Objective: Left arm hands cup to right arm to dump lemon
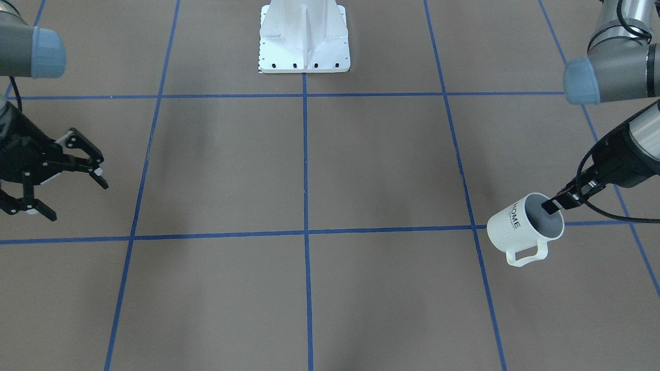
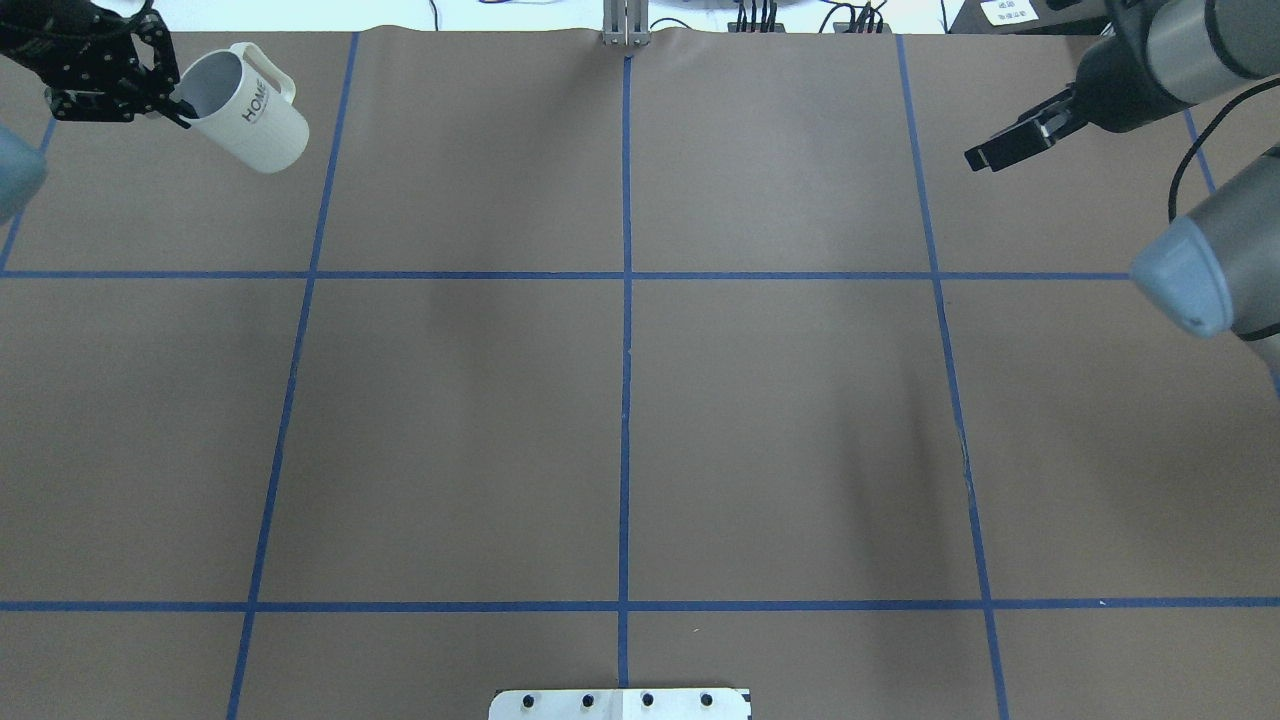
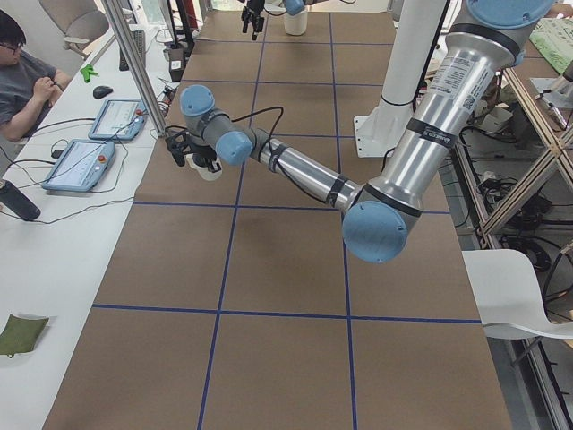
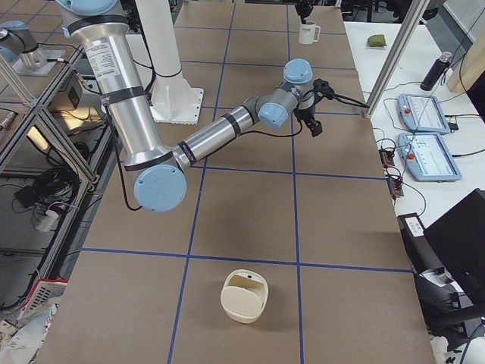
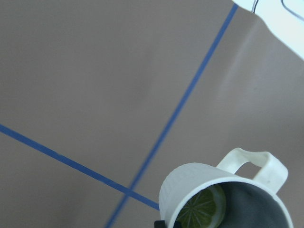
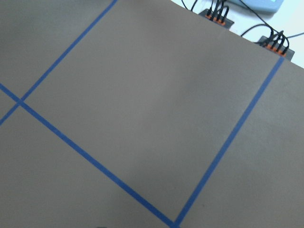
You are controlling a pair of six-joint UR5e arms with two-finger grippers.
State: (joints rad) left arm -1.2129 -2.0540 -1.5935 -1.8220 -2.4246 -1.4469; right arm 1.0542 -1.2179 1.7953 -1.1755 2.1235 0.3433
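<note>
The off-white cup [image 1: 518, 232] with "HOME" on its side hangs tilted above the table at its far left corner, handle out to the side; it also shows in the overhead view [image 2: 255, 120]. My left gripper [image 1: 553, 206] is shut on its rim, one finger inside the mouth [image 2: 178, 105]. The yellow-green lemon [image 5: 202, 209] lies inside the cup [image 5: 190, 183]. My right gripper [image 1: 78, 200] is open and empty, far across the table at the right side [image 2: 985, 155], apart from the cup.
The robot's white base plate [image 1: 304, 46] stands at the middle of the robot's edge. A cream container [image 4: 244, 296] sits on the table towards the end on the robot's right. Operator tablets [image 4: 428, 136] lie along the far side bench.
</note>
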